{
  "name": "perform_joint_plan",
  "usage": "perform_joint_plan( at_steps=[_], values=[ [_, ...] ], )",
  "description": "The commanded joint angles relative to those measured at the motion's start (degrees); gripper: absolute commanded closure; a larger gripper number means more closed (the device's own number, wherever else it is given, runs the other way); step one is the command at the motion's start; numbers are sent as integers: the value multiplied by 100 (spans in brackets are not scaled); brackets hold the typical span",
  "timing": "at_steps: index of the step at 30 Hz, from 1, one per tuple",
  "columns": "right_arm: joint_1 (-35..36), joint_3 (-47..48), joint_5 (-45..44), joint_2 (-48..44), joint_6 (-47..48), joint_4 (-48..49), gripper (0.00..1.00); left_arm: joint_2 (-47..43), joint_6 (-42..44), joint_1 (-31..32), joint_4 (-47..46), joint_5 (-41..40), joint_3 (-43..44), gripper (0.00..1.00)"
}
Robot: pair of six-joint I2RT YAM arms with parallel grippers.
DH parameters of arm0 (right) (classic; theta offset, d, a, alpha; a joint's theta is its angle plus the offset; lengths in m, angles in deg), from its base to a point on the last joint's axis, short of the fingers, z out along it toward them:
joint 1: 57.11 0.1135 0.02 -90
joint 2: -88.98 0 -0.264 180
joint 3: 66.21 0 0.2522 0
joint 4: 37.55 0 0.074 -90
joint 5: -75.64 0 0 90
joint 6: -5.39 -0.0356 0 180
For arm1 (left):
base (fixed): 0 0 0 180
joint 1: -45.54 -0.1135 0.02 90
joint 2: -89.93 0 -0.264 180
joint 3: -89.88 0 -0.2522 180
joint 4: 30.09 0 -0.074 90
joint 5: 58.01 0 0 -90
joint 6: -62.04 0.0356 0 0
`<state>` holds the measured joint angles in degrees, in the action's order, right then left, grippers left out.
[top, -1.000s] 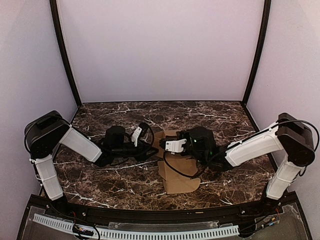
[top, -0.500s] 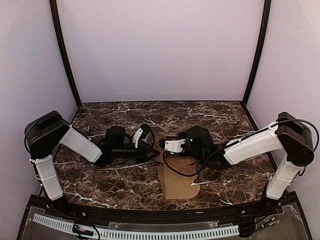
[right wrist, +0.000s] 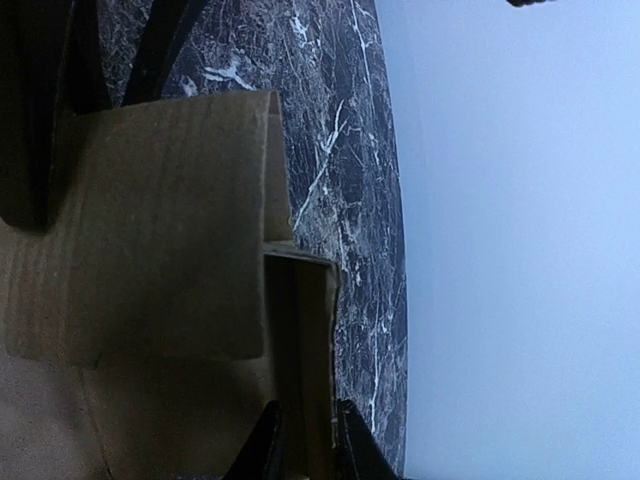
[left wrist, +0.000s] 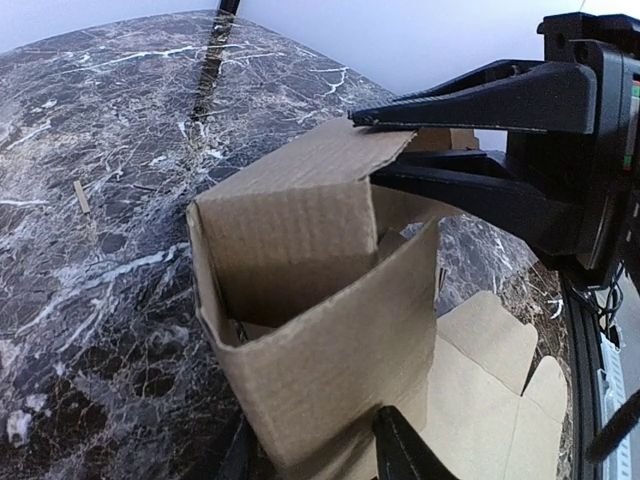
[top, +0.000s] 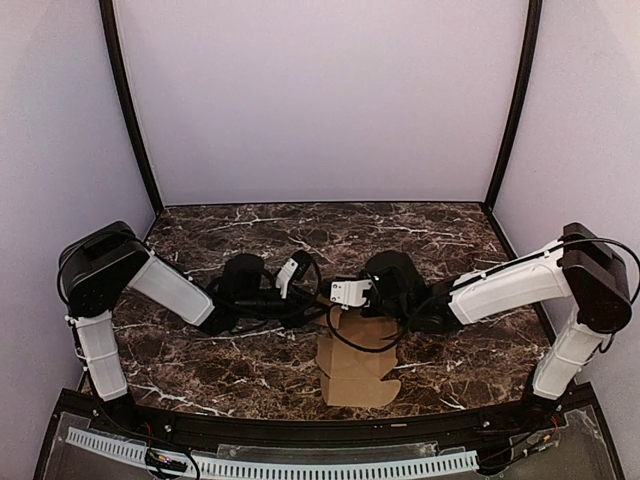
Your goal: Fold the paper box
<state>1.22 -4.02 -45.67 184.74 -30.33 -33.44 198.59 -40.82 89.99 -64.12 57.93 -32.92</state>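
Observation:
The paper box [top: 355, 368] is plain brown cardboard, partly folded. Its near panel with rounded flaps lies flat on the marble, and its far end is raised between my two grippers. In the left wrist view the box [left wrist: 320, 330] has standing walls forming an open corner. My left gripper [left wrist: 318, 455] straddles the lower edge of the near wall and is open around it. My right gripper's fingers [left wrist: 470, 100] pinch a top flap from the right. In the right wrist view my right gripper [right wrist: 305, 445] is shut on a thin upright wall of the box [right wrist: 160, 250]. From above, the left gripper [top: 312, 300] and right gripper [top: 332, 306] almost meet.
The dark marble table [top: 220, 360] is ringed by lilac walls with black posts [top: 125, 110] at the back corners. A black cable [top: 350, 338] from the right arm loops over the box. A small pale scrap [left wrist: 82, 195] lies on the marble to the left.
My left gripper has moved right toward the right gripper. The far end of the cardboard has risen off the table and folded up, so the box looks shorter from above.

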Motion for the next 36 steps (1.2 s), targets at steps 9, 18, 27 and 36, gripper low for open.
perform_joint_plan(
  at_steps=[9, 18, 27, 36],
  values=[
    [49, 411, 738, -778, -1076, -1928, 78, 254, -121, 307, 567, -529, 465, 68],
    [-371, 1186, 2156, -1100, -1544, -3461, 70, 134, -110, 344, 526, -556, 352, 71],
    [-1644, 2883, 4339, -858, -1842, -5008, 49, 128, -12, 351, 609, -515, 437, 71],
    [-2646, 4080, 5561, 729, -2195, -6082, 47, 97, 119, 354, 727, -397, 540, 70]
  ],
)
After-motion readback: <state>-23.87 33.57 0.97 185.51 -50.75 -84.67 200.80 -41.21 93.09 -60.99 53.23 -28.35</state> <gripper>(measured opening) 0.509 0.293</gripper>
